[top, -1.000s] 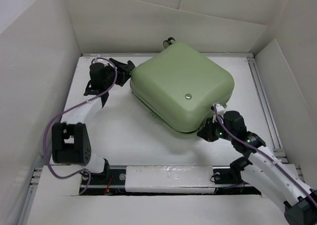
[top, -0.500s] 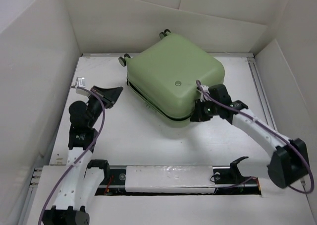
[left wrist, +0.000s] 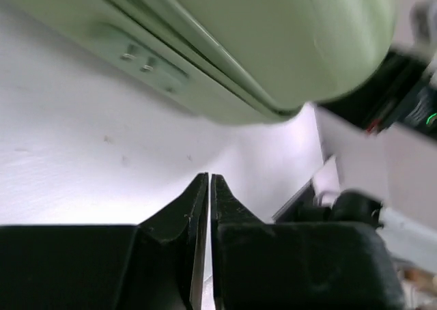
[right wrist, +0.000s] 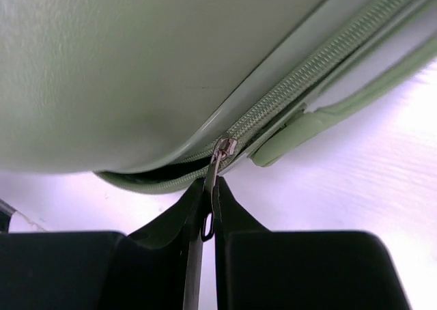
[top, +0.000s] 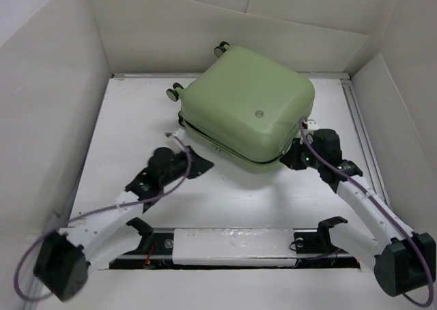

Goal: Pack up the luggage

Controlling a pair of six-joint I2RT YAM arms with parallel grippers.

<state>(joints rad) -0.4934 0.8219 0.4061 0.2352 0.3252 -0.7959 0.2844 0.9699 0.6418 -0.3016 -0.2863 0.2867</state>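
Observation:
The luggage (top: 246, 108) is a pale sage-green hard-shell suitcase lying flat at the back middle of the table, lid down, two wheels (top: 175, 90) at its far left. My right gripper (right wrist: 210, 184) is shut on the metal zipper pull (right wrist: 213, 170) at the case's near right corner (top: 290, 156); left of the slider the zipper gapes dark, right of it the teeth are joined. My left gripper (left wrist: 208, 179) is shut with nothing between its fingers, well above the table just in front of the luggage's near left edge (left wrist: 205, 85), apart from it.
White cardboard walls (top: 48, 119) enclose the table on the left, back and right. A metal rail (top: 239, 245) with the arm bases runs along the near edge. Bare white table (top: 136, 125) lies left of the case.
My left arm swung from the far left side down to the case's near left edge and its jaws shut. The luggage turned and shifted while my right gripper stayed on the zipper pull.

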